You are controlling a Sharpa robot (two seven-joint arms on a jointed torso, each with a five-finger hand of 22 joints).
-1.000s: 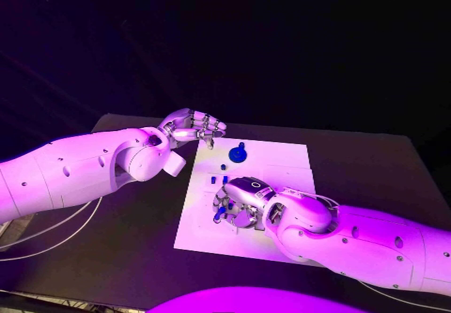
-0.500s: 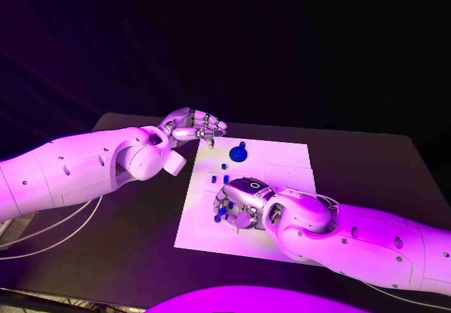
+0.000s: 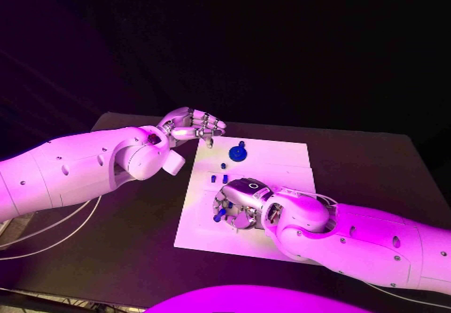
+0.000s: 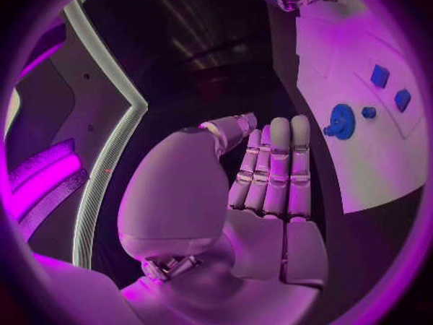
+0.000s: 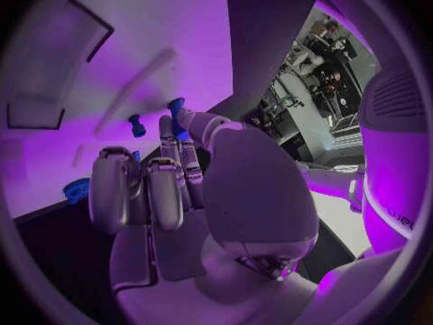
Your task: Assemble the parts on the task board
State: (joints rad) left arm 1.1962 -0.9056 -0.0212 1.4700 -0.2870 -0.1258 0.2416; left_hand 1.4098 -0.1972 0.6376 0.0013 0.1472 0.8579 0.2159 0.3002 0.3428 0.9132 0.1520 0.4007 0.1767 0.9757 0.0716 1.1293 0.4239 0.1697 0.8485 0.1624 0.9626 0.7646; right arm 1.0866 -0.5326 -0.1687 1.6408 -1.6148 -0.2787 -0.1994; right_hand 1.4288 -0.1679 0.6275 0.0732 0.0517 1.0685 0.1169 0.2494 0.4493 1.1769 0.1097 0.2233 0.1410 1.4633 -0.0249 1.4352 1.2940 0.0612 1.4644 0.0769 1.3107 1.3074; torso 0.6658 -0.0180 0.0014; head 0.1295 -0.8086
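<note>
Task board (image 3: 282, 156) (no legible writing) holds blue parts (image 3: 238, 154).

you will find no text, label, brand, number or sign that can be read on anything here, operator, in the head view or in either of the wrist views, except a few letters on the white robot body in the right wrist view.

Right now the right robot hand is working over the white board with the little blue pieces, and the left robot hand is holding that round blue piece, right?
Not quite. The left robot hand holds nothing: in the left wrist view the round blue piece lies on the white board, apart from its fingers. The right robot hand is indeed over the board with the small blue pieces.
</note>
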